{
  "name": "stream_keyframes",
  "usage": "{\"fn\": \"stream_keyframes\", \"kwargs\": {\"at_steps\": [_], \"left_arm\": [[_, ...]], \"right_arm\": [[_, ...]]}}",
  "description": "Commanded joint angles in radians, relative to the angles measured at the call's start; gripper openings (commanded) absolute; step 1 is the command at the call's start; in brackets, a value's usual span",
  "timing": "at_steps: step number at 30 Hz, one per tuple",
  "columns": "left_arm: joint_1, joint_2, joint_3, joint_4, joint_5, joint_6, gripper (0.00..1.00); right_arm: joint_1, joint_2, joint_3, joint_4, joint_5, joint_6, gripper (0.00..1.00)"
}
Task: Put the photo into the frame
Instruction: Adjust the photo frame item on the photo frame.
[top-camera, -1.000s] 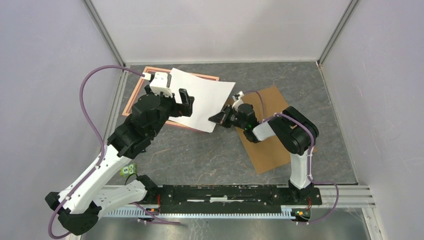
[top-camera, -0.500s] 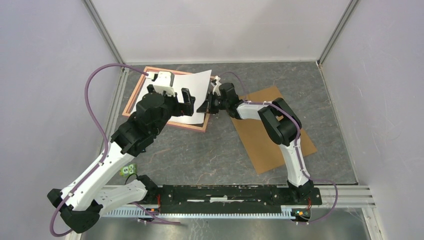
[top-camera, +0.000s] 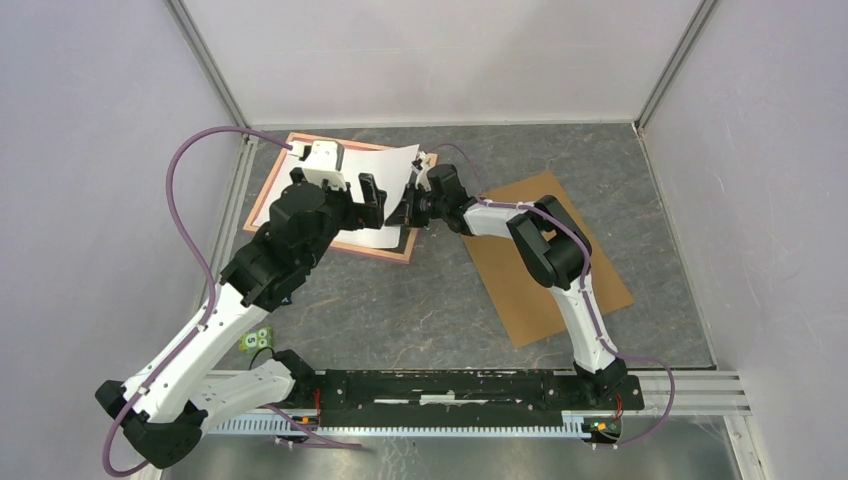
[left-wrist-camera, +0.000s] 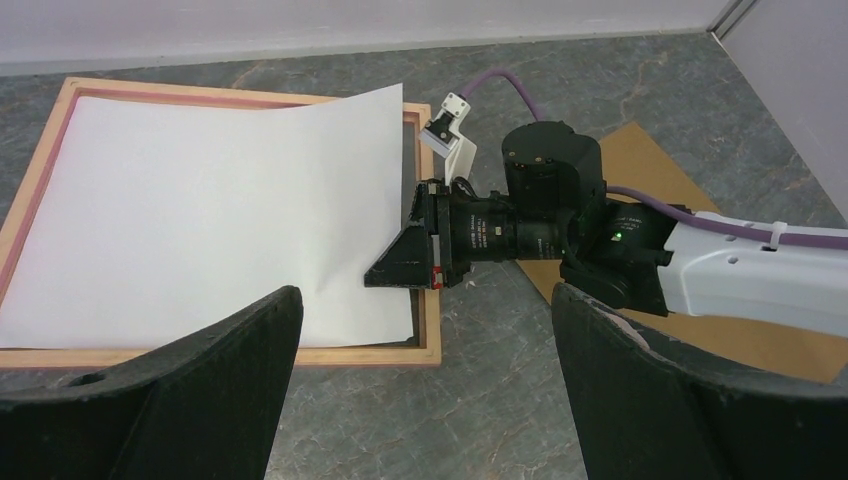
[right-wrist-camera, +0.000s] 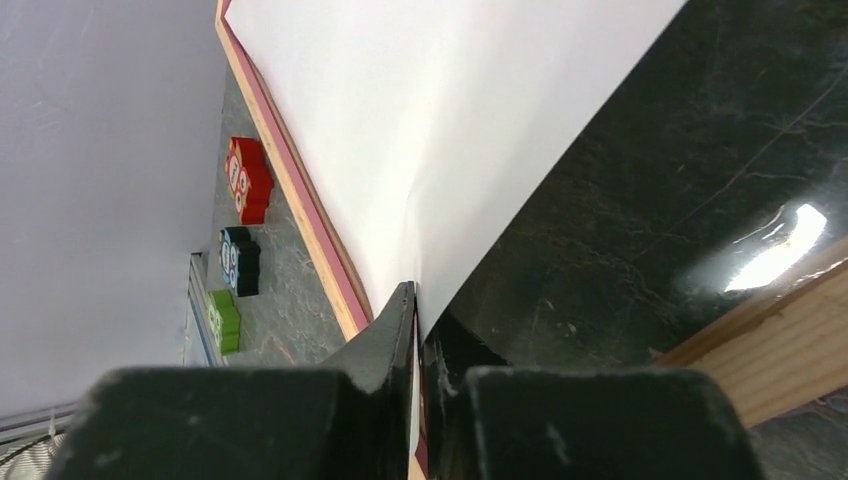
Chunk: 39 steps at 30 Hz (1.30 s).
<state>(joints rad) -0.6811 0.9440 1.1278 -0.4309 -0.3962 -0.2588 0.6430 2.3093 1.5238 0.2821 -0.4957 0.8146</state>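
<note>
The photo lies white back up inside the frame at the far left corner of the desk, long axis running left to right in line with the frame's own. Its left part rests flat, but its right edge is raised off the dark glass and bows slightly. The right pincer is clamped on that right edge, close to the near right corner, so the sheet stretches away leftward from its tip. The left pincer hangs wide open over the frame's near edge, gripping nothing. The right arm is the nearer one to the raised edge; lowering and freeing it looks like what remains. A brown board lies apart to the right
</note>
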Motion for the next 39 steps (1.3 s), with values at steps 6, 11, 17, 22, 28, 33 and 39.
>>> {"fn": "stream_keyframes", "kwargs": {"at_steps": [6,11,17,22,28,33,39], "left_arm": [[0.02,0.0,0.009,0.043,0.031,0.015,1.0],[0.037,0.008,0.009,0.043,0.047,0.005,1.0],[0.056,0.024,0.009,0.041,0.062,-0.006,1.0],[0.061,0.032,0.007,0.04,0.063,-0.008,1.0],[0.063,0.029,0.006,0.04,0.068,-0.011,1.0],[0.063,0.027,0.006,0.041,0.095,-0.017,1.0],[0.063,0.053,0.0,0.053,0.227,-0.032,1.0]], "right_arm": [[0.013,-0.059,-0.094,0.109,0.036,0.027,0.28],[0.017,-0.11,-0.143,0.128,0.059,0.005,0.41],[0.018,-0.175,-0.167,0.032,0.108,-0.129,0.56],[0.017,-0.301,-0.234,-0.144,0.245,-0.365,0.68],[-0.028,-0.628,-0.585,-0.067,0.54,-0.625,0.87],[-0.051,-0.723,-0.668,-0.104,0.601,-0.682,0.93],[-0.066,-0.824,-0.74,-0.214,0.771,-0.689,0.96]]}}
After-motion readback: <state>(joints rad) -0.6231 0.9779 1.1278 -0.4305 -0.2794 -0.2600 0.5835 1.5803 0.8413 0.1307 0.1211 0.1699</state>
